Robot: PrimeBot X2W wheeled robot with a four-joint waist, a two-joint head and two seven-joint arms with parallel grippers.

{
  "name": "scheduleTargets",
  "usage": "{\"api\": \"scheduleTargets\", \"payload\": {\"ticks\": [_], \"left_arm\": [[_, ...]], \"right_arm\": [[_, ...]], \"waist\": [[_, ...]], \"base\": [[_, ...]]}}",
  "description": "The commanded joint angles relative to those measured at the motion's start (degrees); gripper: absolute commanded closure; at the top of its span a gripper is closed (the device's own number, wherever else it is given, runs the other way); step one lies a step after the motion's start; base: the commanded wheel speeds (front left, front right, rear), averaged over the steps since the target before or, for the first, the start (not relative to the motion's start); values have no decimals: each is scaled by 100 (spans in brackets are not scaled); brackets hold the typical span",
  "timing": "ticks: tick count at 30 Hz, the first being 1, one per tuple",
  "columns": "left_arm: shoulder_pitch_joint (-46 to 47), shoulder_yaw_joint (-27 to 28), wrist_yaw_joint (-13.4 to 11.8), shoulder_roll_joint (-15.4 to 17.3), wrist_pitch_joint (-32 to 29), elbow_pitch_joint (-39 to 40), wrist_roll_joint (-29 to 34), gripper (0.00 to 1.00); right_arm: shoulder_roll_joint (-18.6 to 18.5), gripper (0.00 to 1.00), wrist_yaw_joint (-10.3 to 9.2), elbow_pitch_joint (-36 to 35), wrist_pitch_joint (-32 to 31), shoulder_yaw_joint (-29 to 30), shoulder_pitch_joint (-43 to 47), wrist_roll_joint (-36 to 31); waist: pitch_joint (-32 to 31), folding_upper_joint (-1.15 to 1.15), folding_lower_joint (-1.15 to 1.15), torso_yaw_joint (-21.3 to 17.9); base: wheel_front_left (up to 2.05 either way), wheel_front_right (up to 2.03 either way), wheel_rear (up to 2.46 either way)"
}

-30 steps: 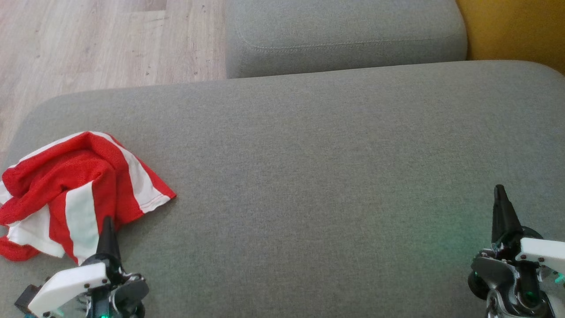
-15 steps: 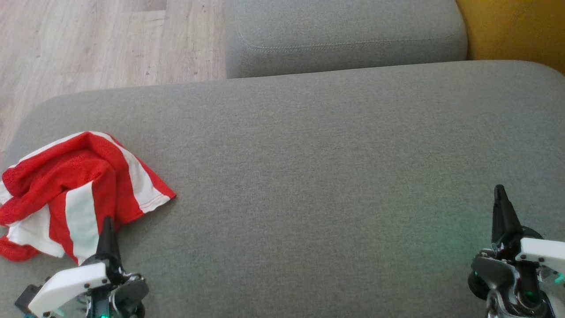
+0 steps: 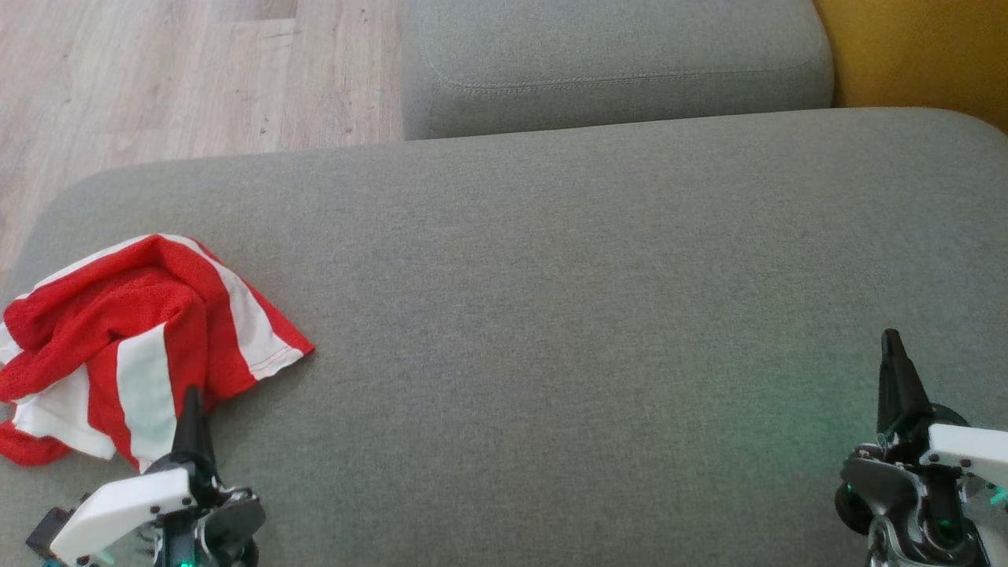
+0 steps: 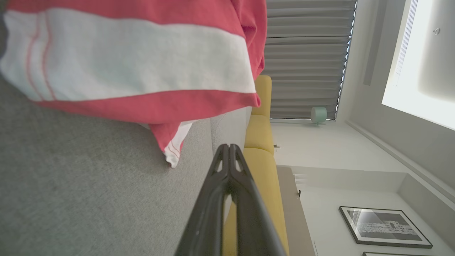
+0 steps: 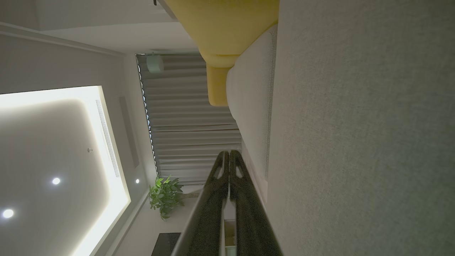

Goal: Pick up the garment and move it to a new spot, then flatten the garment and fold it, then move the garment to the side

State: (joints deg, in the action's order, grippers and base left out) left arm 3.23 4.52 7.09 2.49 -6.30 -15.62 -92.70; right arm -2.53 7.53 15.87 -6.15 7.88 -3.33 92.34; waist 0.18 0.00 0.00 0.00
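Garment (image 3: pixel 134 339): red with broad white stripes. We see it crumpled in a heap at the left end of the grey sofa cushion (image 3: pixel 551 315), close to that cushion's left edge, with one hemmed corner pointing right.
Left end effector (image 3: pixel 191 396): clenched, its two dark fingers pressed together and grasping nothing. We find it at the lower left of the head view, where its tip overlaps the garment's near edge.
Left wrist view: we see the garment (image 4: pixel 135 53) up and to the left of the closed fingers, with a small hemmed corner hanging near them but apart from the tips.
Right end effector (image 3: pixel 890 340): clenched and empty. We see it at the lower right, over the cushion and well apart from the garment.
Background: from left to right we see a wooden floor (image 3: pixel 157 71), a second grey cushion (image 3: pixel 614 63) and yellow upholstery (image 3: pixel 921 47).
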Motion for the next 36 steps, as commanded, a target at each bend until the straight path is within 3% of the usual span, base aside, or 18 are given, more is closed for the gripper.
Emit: {"api": "scheduleTargets", "payload": {"ticks": [1,36], "left_arm": [[295,198,40,39,-17,159,51,100],[295,198,40,39,-17,159,51,100]], "right_arm": [[-34,100,-4,-185,-32,-139,-286,-15],[-34,100,-4,-185,-32,-139,-286,-15]], "waist": [[0,0,0,0],[0,0,0,0]], "base": [[0,0,0],[0,0,0]]}}
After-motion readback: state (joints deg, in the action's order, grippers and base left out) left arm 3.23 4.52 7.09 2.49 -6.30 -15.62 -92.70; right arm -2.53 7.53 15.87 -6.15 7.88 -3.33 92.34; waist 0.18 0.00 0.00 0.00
